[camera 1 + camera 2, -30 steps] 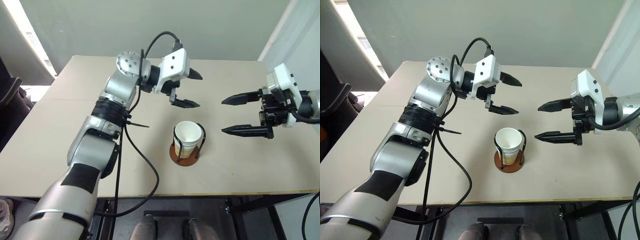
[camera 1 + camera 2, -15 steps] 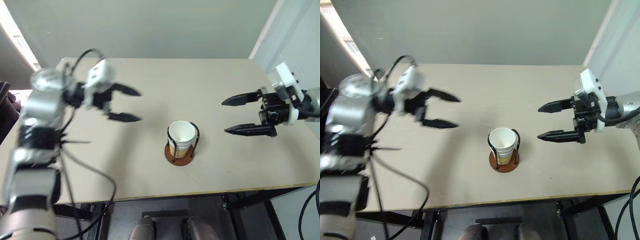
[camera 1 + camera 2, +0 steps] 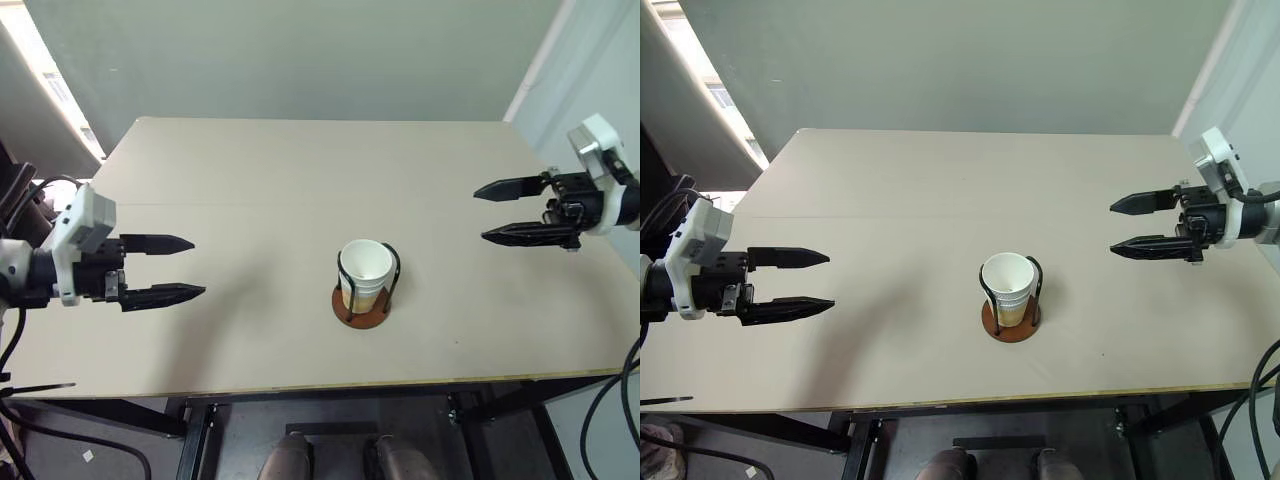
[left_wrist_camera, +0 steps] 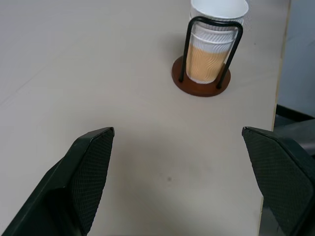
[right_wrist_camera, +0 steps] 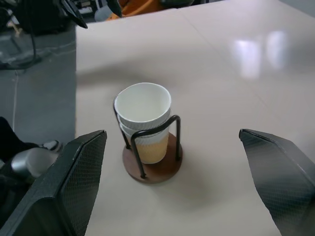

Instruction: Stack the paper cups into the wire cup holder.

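Note:
A nested stack of tan-yellow paper cups (image 3: 365, 270) with white rims stands upright in the wire cup holder (image 3: 361, 309), a reddish-brown disc with black wire loops, at the middle of the table. My left gripper (image 3: 197, 267) hovers open and empty well to the left of it, pointing toward it. Far to the right, my right gripper (image 3: 480, 214) is also open and empty, and points back at the holder. The left wrist view looks between its fingers (image 4: 88, 169) at the cups (image 4: 216, 46). The right wrist view shows the cups (image 5: 143, 110) in the holder (image 5: 152, 169).
The beige table (image 3: 250, 180) has its front edge (image 3: 300, 388) near me and its right edge just beyond the right gripper. A dark object (image 3: 15, 185) sits off the table's left side. Grey floor (image 5: 39, 88) lies past the front edge in the right wrist view.
My left arm swung from above and behind the holder out to the table's left side and lower, still open. The right gripper drifted slightly right. The cups and the holder stayed put.

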You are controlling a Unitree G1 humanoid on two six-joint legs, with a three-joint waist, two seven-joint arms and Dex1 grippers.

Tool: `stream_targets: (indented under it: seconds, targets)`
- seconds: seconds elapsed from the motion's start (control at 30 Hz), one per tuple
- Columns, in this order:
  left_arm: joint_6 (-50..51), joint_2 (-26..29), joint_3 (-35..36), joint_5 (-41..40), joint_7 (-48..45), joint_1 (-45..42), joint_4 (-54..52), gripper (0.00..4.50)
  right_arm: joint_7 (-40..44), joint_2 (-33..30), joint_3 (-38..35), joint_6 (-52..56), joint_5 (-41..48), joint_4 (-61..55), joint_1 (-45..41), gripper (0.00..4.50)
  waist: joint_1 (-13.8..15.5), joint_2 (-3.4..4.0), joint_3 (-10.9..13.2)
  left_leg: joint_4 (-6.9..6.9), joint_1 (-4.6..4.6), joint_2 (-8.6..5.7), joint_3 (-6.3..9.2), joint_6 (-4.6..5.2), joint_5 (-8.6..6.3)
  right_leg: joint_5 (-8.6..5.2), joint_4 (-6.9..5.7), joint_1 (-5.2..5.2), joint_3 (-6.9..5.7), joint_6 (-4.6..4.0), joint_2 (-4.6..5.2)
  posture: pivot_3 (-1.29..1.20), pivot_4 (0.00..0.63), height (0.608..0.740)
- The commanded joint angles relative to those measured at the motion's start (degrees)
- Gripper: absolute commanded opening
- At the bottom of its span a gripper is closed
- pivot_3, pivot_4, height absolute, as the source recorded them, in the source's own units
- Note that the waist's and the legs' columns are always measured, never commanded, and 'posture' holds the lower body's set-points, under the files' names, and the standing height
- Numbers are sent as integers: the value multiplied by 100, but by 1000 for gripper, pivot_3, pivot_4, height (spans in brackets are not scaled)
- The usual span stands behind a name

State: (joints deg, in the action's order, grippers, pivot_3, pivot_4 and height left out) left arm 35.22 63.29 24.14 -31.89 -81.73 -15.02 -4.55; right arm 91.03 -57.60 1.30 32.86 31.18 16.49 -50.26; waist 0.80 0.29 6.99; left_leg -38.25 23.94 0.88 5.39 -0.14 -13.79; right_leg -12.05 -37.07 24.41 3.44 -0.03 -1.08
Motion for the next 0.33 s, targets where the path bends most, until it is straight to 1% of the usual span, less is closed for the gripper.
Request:
stream_targets:
  seconds: [0.03, 0.33]
  targets:
    - [-14, 76, 211, -177, 135, 27, -195, 4470, 142, 69, 18, -128, -103, 78, -233, 4500, -15, 0, 0, 6, -2, 1, 1, -6, 7, 3, -1, 3, 0, -5, 0, 0, 150, 740]
    - [-79, 125, 260, -271, 302, 81, -118, 4470, 147, 218, 122, -196, -187, 258, -377, 4500, -45, 0, 0, 29, 1, 4, 0, -14, 14, 7, -7, 19, -1, -16, -2, 0, 150, 740]
